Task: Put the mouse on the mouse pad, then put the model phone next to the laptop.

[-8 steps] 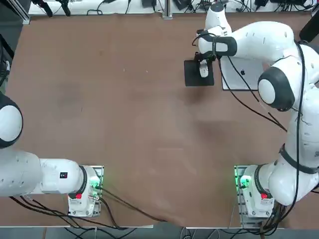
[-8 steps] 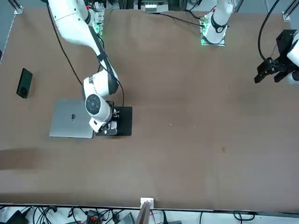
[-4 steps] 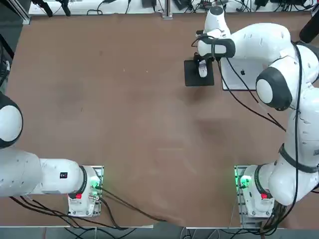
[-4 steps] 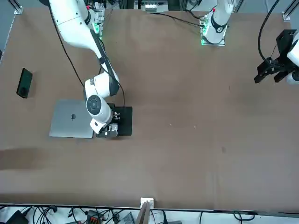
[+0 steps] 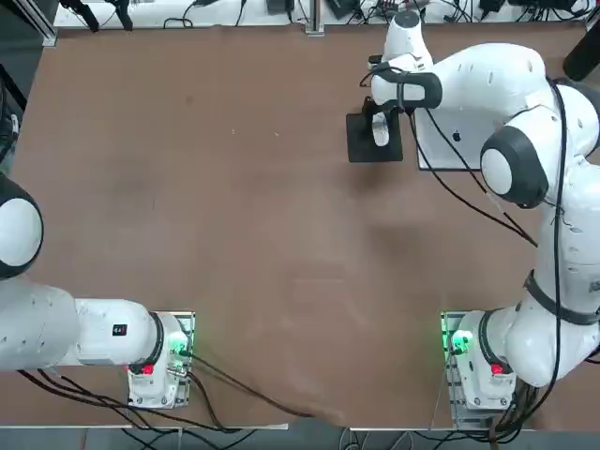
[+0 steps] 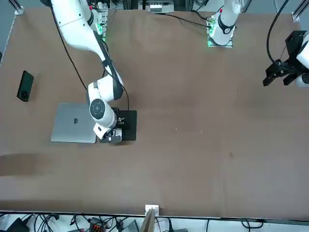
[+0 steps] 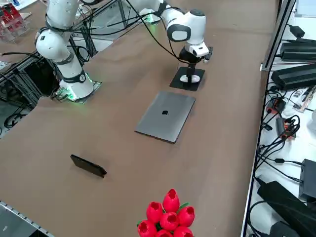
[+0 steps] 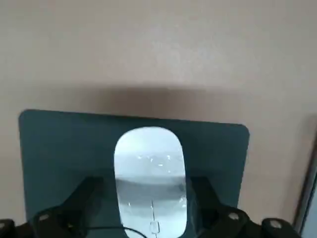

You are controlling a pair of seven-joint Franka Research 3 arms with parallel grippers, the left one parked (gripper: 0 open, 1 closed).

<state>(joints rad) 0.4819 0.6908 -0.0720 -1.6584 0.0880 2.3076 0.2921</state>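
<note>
Laptop lid: a black apple logo sits in the middle of the silver laptop (image 7: 165,116); it also shows in the front view (image 6: 75,123). No words go with it.
Mouse: the white mouse (image 8: 150,178) carries a small mark near one end, not readable.
Mouse pad: the black mouse pad (image 8: 59,153) is plain, with no print.
Model phone: the dark model phone (image 7: 88,165) shows no writing.
Left arm: a small dark label on its white housing (image 5: 119,330), too small to read.
Arm bases: green and red lights glow on the base (image 5: 466,349); no readable figures.
Surface: the brown surface (image 5: 262,234) bears no text.
</note>
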